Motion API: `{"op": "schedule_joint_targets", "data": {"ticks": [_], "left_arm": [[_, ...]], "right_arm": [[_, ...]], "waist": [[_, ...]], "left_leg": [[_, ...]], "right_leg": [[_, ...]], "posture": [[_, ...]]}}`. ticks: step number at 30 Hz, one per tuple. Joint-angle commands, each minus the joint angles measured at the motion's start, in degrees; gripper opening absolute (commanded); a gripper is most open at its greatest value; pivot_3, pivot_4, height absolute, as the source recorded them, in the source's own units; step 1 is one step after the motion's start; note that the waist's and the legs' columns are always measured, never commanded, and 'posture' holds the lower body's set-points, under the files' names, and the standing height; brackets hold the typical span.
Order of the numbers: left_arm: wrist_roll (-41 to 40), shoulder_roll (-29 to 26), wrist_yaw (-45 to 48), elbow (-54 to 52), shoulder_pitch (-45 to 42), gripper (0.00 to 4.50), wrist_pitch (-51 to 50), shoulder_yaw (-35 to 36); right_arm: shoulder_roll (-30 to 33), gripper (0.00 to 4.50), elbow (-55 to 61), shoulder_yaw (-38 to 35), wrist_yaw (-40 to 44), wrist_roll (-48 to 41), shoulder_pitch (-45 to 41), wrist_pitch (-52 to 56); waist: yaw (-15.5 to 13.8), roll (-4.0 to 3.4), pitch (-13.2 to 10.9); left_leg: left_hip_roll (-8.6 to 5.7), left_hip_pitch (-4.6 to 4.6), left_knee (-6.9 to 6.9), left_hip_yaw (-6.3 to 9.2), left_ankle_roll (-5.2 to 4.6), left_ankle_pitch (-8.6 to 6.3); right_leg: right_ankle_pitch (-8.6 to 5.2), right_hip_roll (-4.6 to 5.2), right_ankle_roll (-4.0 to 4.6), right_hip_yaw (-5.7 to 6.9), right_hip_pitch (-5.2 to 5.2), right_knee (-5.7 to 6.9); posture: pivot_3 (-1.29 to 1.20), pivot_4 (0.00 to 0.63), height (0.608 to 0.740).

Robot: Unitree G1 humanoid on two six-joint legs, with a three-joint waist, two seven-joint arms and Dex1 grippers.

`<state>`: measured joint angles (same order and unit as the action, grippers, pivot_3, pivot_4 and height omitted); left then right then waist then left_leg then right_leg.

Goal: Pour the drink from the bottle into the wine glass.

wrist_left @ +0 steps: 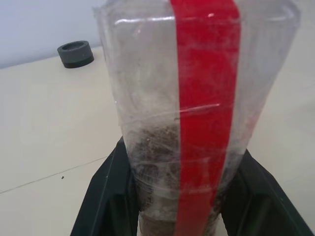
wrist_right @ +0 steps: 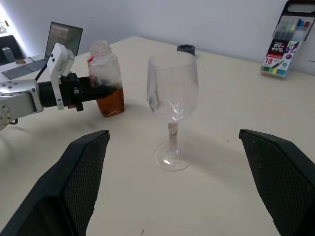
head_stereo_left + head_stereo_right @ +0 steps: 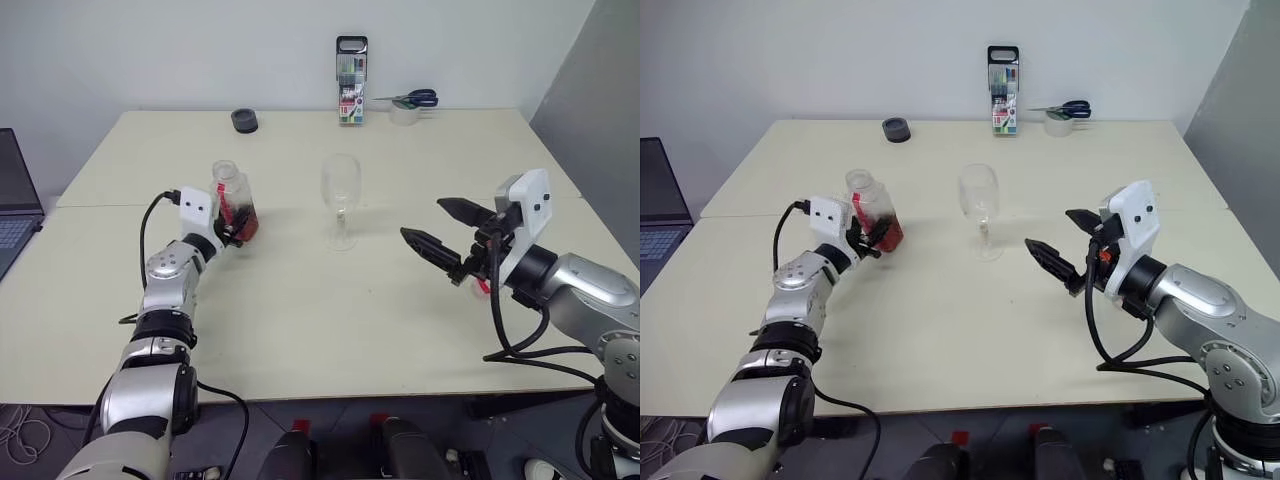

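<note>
bottle first: the small clear plastic bottle [image 3: 234, 203] with the red label strip stands upright on the pale desk [image 3: 300, 320], cap off as far as we can tell, amber tea-like drink [image 2: 109, 101] sitting in its lower part. our left pincer [image 3: 232, 216] is clenched on it low down, one black finger either side of the body, reaching in level from the robot's side.

the clear stemmed wine glass [image 3: 340, 200] is empty and upright, off to the right of the bottle, near but apart. so we reckon the coming move is lift, carry rightward and tip the neck over the rim. the bottle's long axis is vertical now, and it has to swing toward the glass.

right pincer [image 3: 440, 235] hangs released, fingers wide, pointing at the glass from the other side, just short of it. left arm has the bottle, right is nearer the glass, maybe to steady it.
</note>
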<state>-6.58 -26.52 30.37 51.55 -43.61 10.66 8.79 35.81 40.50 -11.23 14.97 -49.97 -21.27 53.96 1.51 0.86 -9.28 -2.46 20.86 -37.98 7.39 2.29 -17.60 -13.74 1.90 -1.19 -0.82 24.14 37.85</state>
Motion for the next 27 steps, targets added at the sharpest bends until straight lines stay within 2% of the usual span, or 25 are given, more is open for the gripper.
{"op": "schedule_joint_targets", "data": {"ticks": [1, 13, 19, 27], "left_arm": [[1.1, -1.4, -0.1, -3.1, -4.9, 1.68, 0.9, -0.8], [9.9, -4.4, 7.2, 5.6, -21.8, 1.68, 9.7, -9.3], [14.5, -5.4, 8.3, 10.0, -26.0, 1.68, 15.3, -13.0], [21.8, -6.5, 5.1, 13.8, -29.4, 1.68, 22.0, -18.1]], "right_arm": [[0.5, 4.50, 2.3, 0.5, 0.5, 3.5, -0.6, -4.1], [-2.4, 4.50, 0.5, 7.0, 2.5, 16.1, 1.4, -15.6], [-5.0, 4.50, -1.9, 9.5, 3.3, 20.2, 1.0, -19.3], [-7.2, 4.50, -4.5, 10.4, 4.7, 23.4, 0.5, -21.8]], "waist": [[0.0, 0.04, 0.0], [0.2, 0.23, -0.1], [0.3, 0.24, -0.1], [0.2, 0.25, -0.1]], "left_leg": [[-0.01, 0.01, -0.01, 0.00, 0.00, 0.00], [-0.08, 0.06, -0.02, -0.02, 0.01, 0.00], [-0.07, 0.07, -0.03, -0.04, 0.01, 0.00], [-0.08, 0.08, -0.04, -0.03, 0.00, 0.00]], "right_leg": [[0.00, 0.00, 0.00, 0.01, 0.00, 0.00], [-0.03, 0.00, -0.06, 0.03, 0.03, -0.01], [-0.03, -0.25, -0.05, 0.00, 0.06, 0.03], [-0.03, -0.25, -0.06, 0.00, 0.07, 0.05]], "posture": [[0.00, 0.150, 0.740], [0.00, 0.150, 0.740], [0.00, 0.150, 0.740], [0.00, 0.150, 0.740]]}}
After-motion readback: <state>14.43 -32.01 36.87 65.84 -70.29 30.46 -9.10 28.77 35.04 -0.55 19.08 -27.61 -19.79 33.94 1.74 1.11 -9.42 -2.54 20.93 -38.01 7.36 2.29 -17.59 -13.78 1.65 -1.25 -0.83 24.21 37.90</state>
